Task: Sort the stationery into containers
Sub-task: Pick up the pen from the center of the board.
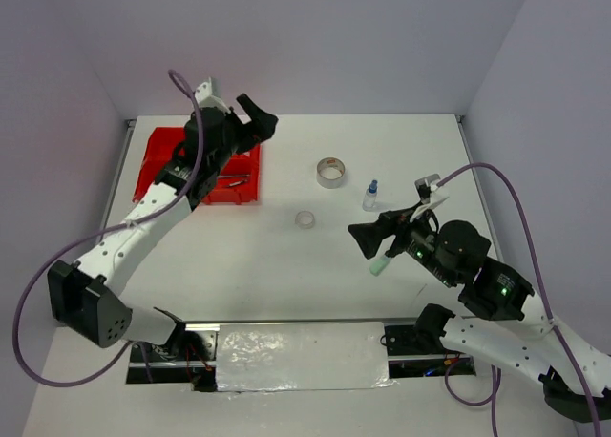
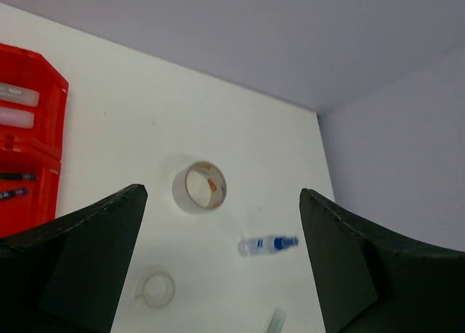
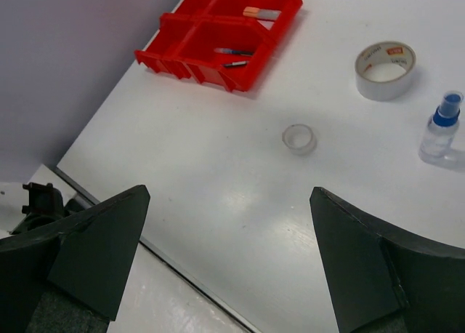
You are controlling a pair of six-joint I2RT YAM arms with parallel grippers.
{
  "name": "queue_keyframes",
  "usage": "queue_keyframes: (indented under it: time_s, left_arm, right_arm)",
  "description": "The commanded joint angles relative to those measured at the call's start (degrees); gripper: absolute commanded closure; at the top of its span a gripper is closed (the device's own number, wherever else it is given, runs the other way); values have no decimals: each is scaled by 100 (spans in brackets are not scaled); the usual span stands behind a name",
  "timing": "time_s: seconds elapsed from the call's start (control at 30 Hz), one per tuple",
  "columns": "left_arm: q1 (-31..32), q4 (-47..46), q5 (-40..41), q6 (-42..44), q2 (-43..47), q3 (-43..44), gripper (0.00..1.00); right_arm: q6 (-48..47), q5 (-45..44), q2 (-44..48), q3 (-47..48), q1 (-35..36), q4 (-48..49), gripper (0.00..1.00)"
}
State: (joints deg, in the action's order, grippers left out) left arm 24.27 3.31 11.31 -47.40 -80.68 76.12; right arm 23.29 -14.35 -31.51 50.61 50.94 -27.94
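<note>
One bottle stands upright, cap up; left claw and right claw gape empty.

No legible txt; red print in grey tape roll too small

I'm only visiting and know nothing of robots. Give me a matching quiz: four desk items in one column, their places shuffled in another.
1. wide grey tape roll
2. small clear tape ring
3. blue-capped clear plastic bottle
4. thin dark-blue pens

A. inside the bright red plastic tray
B. standing upright on the white table
C. flat on the table, nearest its near edge
D. flat on the table, nearest its far edge

Pairs: 1-D, 2-C, 3-B, 4-A
</note>
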Motion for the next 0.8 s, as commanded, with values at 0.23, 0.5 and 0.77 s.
queue_keyframes:
  time_s: [0.23,0.5,0.77]
  left_arm:
    - [955,1522,265,1619,-2876,2044,1]
    - [992,2209,126,1857,-4982,4666,1]
    - [983,1805,29,1716,-5124,4377,2]
  right_arm:
    - [826,-587,610,-341,-40,-431,0]
    - [809,-525,628,-341,-40,-704,0]
    - [651,-595,620,-403,-40,-686,0]
